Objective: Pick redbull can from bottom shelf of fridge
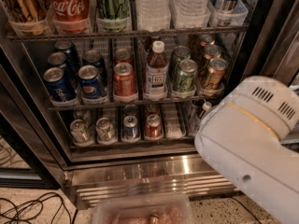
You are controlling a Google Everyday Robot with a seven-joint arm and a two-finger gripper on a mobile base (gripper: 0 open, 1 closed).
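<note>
fridge [29, 125] fills most of the view: dark steel frame, wire racks packed w/ drinks. below the racks a bright steel kick panel [140, 174] w/ ribbed slats runs across the base. floor [219, 208] is pale speckled stone; black cables [32, 208] loop over it at lower left. a clear plastic tub [140, 211] sits on the floor in front of the fridge, bottom centre, w/ blurred stuff inside.

bottom shelf [133, 143] is the lowest rack, split into narrow lanes by clear dividers. redbull can [130, 126] stands upright at the front of its lane, third from left, blue and silver w/ silver top. small red can [153, 125] is just beside it on the right; two silvery cans [104, 129] stand in the lanes to its left. a small bottle w/ white cap [204, 108] is at the far right of that rack, partly hidden.

rack above: pepsi cans [58, 84] at left, an orange-red can [124, 80], a bottle w/ dark drink [156, 73], green cans [186, 74], coppery cans [214, 72]. top rack: coke can [70, 3], green can [112, 1], water bottles [152, 6].

robot's white arm [252, 143] bulks in from the right, in front of the fridge's lower right corner, well apart from the redbull can. the gripper itself doesn't show from here, so where it sits and whether it's open or closed can't be told.
</note>
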